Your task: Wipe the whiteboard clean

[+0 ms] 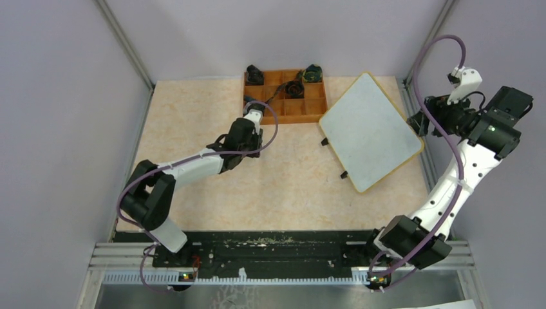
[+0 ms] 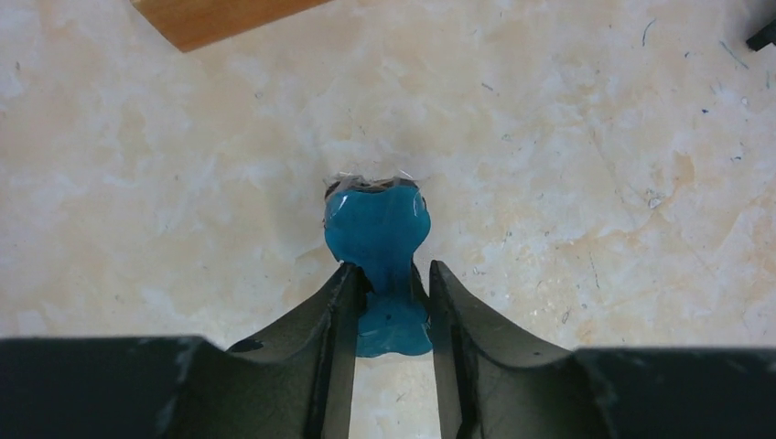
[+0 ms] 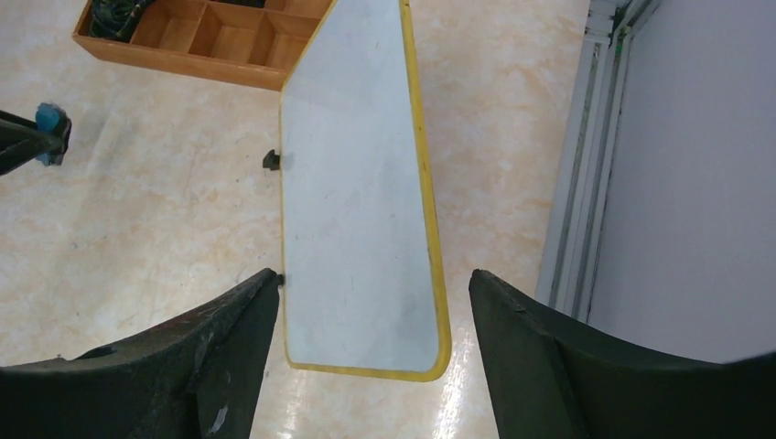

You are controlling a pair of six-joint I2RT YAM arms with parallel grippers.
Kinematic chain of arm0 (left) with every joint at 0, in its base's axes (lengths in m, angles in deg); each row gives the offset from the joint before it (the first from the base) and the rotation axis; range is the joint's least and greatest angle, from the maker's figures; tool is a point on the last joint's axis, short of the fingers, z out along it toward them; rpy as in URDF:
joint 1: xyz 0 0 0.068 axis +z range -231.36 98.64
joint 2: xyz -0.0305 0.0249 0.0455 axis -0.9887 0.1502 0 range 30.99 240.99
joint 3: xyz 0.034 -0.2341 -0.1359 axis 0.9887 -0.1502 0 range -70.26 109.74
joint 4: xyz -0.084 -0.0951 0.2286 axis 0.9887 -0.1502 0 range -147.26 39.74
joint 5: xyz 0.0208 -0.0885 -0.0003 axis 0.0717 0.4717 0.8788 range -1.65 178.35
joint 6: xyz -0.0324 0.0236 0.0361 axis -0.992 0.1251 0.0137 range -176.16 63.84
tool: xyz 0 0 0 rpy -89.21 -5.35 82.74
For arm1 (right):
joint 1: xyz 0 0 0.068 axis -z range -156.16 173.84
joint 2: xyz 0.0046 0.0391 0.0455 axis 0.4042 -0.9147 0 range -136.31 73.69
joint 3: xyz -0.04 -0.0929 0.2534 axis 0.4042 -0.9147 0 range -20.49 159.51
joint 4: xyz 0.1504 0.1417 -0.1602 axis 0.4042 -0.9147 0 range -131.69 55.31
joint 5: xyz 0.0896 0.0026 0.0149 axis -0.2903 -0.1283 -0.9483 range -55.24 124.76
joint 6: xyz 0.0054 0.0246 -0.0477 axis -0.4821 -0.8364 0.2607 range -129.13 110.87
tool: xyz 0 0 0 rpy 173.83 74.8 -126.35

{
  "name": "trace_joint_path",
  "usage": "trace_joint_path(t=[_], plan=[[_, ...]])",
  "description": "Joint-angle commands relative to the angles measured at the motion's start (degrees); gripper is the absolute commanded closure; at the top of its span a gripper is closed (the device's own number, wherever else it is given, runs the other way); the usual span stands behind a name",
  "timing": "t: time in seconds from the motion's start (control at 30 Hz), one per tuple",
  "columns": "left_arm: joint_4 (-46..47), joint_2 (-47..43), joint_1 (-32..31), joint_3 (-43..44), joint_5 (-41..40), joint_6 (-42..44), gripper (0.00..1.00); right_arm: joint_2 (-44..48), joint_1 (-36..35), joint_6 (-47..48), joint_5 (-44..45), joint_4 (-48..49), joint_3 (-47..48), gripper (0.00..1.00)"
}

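Now; one whiteboard; left pincer pinching one blue eraser; right pincer spread

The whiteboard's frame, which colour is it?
The frame is yellow, clearest in the right wrist view.

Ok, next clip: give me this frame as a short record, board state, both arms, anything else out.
whiteboard: right of table, lying angled, no red marks visible, faint smudges only
left gripper: fingers shut on small blue object, likely the eraser, over bare table near the orange tray
right gripper: fingers open, empty, raised by the whiteboard's right edge
orange tray: far side, dark items in some compartments
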Motion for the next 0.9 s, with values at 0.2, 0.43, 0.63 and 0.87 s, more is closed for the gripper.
trace_joint_path(t=[0.2, 0.43, 0.63, 0.87], plan=[[-3.90, -8.42, 0.35, -3.26, 3.84, -3.91, 0.48, 12.21, -0.53, -4.43, -3.20, 9.23, -7.71, 0.20], [-4.23, -12.03, 0.33, -5.94, 4.78, -5.08, 0.40, 18.74, -0.53, -6.21, -2.99, 11.32, -14.69, 0.11], [-4.75, -13.19, 0.30, -7.38, 6.32, -5.74, 0.40, 22.56, -0.53, -5.46, -2.99, 11.48, -19.04, 0.10], [-4.59, -17.80, 0.31, -10.64, 4.72, -6.88, 0.41, 24.81, -0.54, -6.47, -5.36, 11.57, -20.28, 0.10]])
